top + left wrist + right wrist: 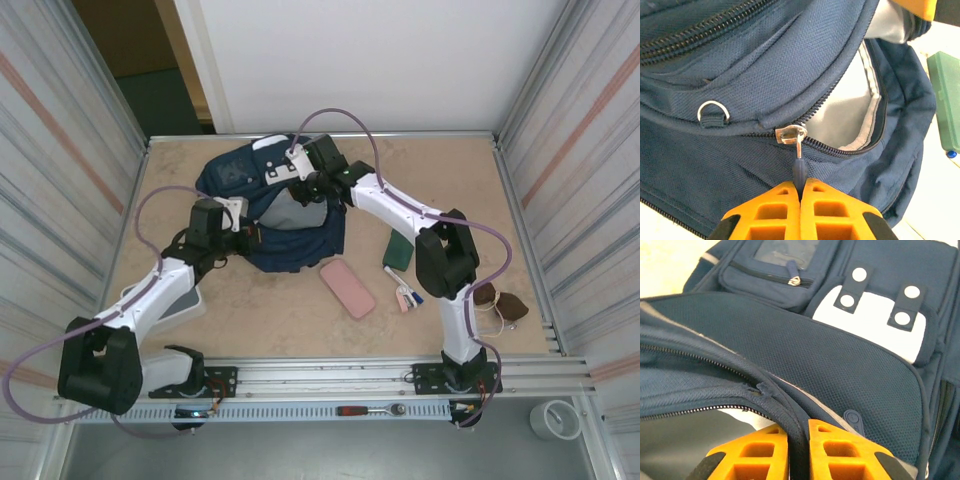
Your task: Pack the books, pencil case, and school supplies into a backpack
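The navy backpack [235, 180] lies at the back middle of the table, its main zip partly undone and the pale lining showing. My left gripper [800, 189] is shut on the dark pull tab [799, 172] that hangs from the silver slider [790, 134]. My right gripper [799, 432] grips the thick fabric rim of the backpack [840, 355] at the opening. In the top view the left gripper [252, 236] is at the bag's near edge and the right gripper [300, 186] at its far side. A pink pencil case [347, 288] and small school supplies [404, 290] lie to the right. The books are out of view.
A flat green case [398, 249] lies beside the right arm and shows at the edge of the left wrist view [945, 90]. A brown object [500, 301] sits at the far right. A white tray [185, 304] is under the left arm. Ribbed walls close in both sides.
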